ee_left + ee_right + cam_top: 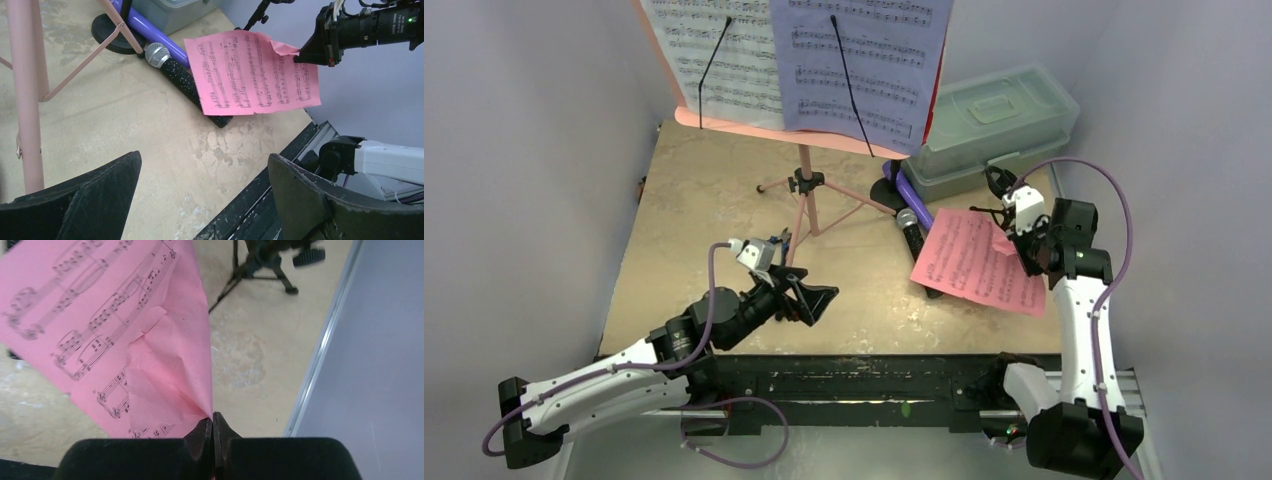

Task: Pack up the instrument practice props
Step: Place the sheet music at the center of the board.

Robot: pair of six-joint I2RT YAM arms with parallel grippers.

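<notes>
The pink tripod music rack (804, 195) stands at the back of the table, with a white sheet (724, 60) and a lavender sheet (864, 60) on its panel. My right gripper (213, 421) is shut on a crumpled edge of the red sheet (977, 262), which hangs tilted above the table's right side. Partly under that sheet lies the black silver-headed mic (162, 54), with the purple mic (150, 31) beside it. A black mic support (260, 260) stands behind the right gripper. My left gripper (205, 172) is open and empty, high over the table in front of the rack.
A translucent greenish lidded box (989, 120) sits at the back right, beside a round black base (107, 36). The rack's legs (27, 100) spread close to the left gripper. Grey walls close in both sides, and a black rail (864, 375) runs along the near edge.
</notes>
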